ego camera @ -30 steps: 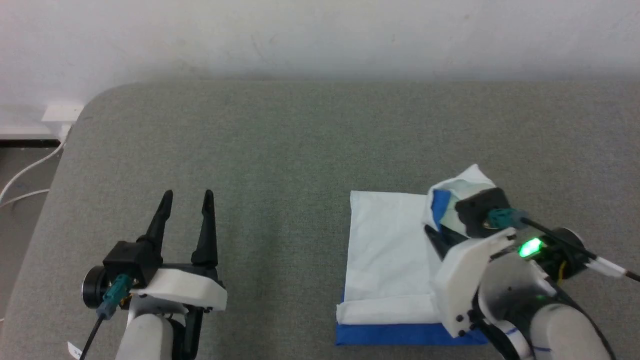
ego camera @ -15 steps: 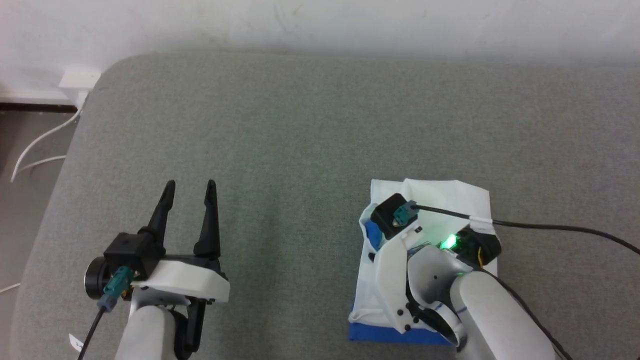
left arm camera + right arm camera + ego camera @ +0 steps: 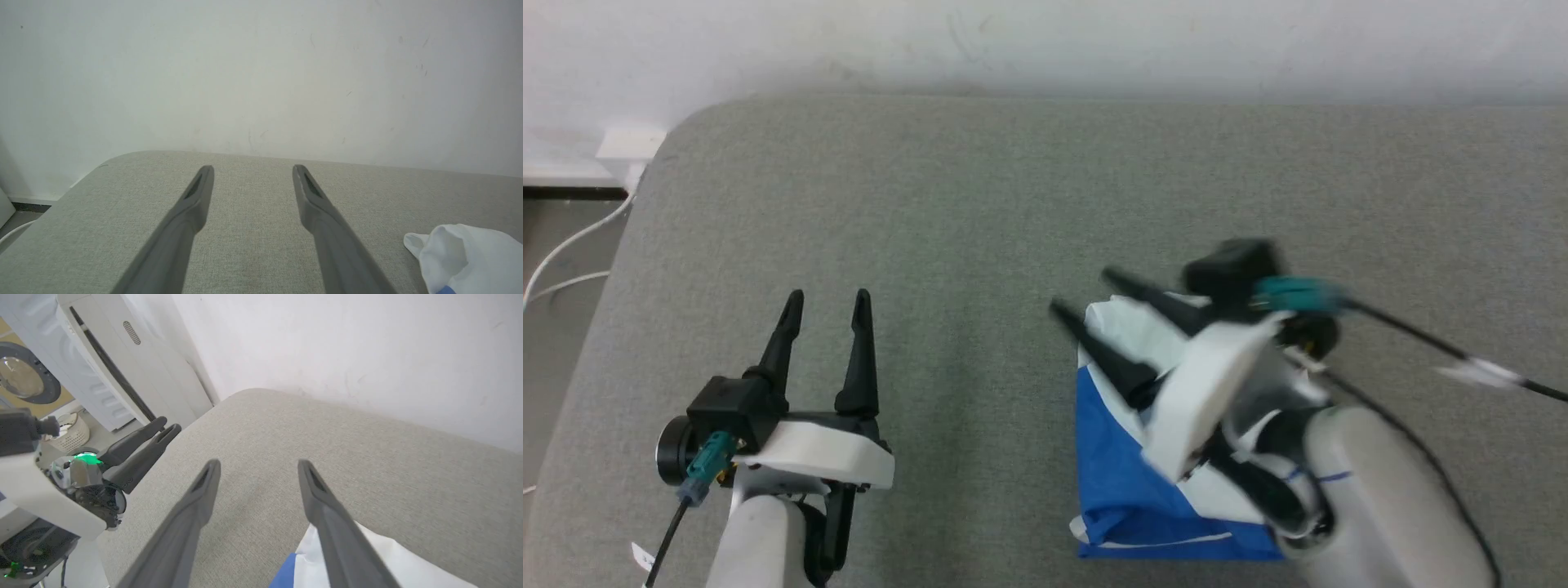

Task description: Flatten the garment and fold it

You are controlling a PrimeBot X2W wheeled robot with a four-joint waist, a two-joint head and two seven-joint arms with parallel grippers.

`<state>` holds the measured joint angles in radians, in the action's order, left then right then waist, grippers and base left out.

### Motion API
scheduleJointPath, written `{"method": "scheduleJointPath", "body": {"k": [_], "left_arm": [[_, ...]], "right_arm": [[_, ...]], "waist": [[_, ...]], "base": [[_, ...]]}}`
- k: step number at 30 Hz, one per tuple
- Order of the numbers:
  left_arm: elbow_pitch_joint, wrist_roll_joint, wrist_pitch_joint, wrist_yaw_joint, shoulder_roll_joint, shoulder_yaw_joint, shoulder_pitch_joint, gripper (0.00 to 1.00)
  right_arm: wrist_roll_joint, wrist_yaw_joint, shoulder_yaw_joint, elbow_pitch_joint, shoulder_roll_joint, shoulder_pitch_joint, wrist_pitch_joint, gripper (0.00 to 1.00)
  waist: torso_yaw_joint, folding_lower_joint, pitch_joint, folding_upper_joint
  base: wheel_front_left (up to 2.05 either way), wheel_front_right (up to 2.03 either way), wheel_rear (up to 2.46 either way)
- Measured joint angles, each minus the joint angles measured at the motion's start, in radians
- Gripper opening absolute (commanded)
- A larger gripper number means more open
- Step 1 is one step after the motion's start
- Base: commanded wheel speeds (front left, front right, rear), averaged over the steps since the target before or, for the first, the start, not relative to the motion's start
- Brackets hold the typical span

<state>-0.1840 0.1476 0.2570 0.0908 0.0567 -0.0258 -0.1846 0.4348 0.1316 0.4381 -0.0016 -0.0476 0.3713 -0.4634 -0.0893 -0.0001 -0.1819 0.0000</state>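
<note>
The right pincer [image 3: 1082,290] gapes wide and empty above a folded white-and-blue fabric garment [image 3: 1119,482] on the grey cloth table [image 3: 980,204]. The left pincer [image 3: 828,296], equally wide, stands apart.

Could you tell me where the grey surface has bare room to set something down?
Bare: the broad strip of surface below the wall, and the gap between left claw and garment. Crowded: around the garment, with the right claw over it.

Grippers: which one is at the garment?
The right gripper, jaws open over the garment; the left gripper is off over bare table, clear of it.
</note>
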Motion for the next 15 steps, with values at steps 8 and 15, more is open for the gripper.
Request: {"method": "scheduleJointPath", "body": {"k": [8,15], "left_arm": [[0.011,-0.012,0.0,0.006,-0.001,-0.007,0.002,1.0],[0.016,-0.017,0.0,0.009,-0.001,-0.011,0.003,1.0]], "right_arm": [[0.01,0.0,-0.282,-0.133,-0.002,-0.142,0.322,1.0],[0.04,0.0,-0.463,-0.028,-0.004,-0.298,0.331,1.0]], "waist": [[0.037,0.0,0.025,0.0],[0.058,0.0,0.038,0.0]], "base": [[0.0,0.0,0.0],[0.0,0.0,0.0]]}}
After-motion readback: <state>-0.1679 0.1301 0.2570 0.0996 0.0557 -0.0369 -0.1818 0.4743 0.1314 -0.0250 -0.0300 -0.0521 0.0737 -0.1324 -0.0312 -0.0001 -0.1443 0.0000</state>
